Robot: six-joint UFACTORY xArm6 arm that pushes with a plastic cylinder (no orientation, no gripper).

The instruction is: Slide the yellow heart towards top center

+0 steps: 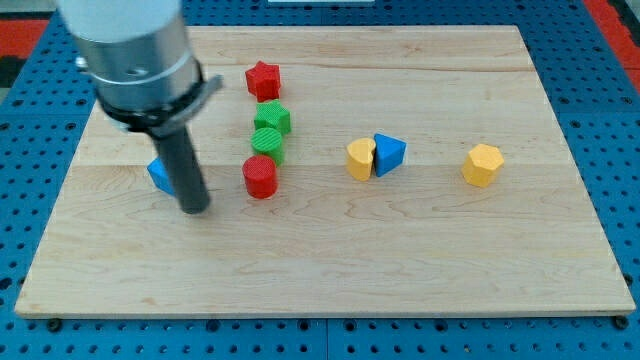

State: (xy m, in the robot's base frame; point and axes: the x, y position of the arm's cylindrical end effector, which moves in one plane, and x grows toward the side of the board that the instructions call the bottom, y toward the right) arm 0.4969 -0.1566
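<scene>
Blue block by the rod: a blue block point(158, 176) sits just to the view's left of my tip and slightly above it, partly hidden by the rod; I cannot make out its shape.
My tip: my tip point(195, 210) rests on the desk point(330, 270) in the left half of the view. It is a bare rod with no hand to open or clench, so it grasps nothing and touches no block that I can see.
Column to the right of my tip: a red round block point(260, 177) is nearest. Above it are two green blocks point(270, 128) touching each other, and above those a red star point(262, 79).
Yellow heart: the yellow heart point(360, 159) lies well to the right of my tip and a little above it, near the desk's middle. Its right side presses against a blue wedge point(389, 154).
Handling: it is probably light, stiff and easy to slide, and it may spin if pushed off-centre.
Where to push: against its lower face, squarely, so it travels up and away from the wedge.
Far right: a yellow faceted block point(482, 165) stands alone, furthest from my tip.
</scene>
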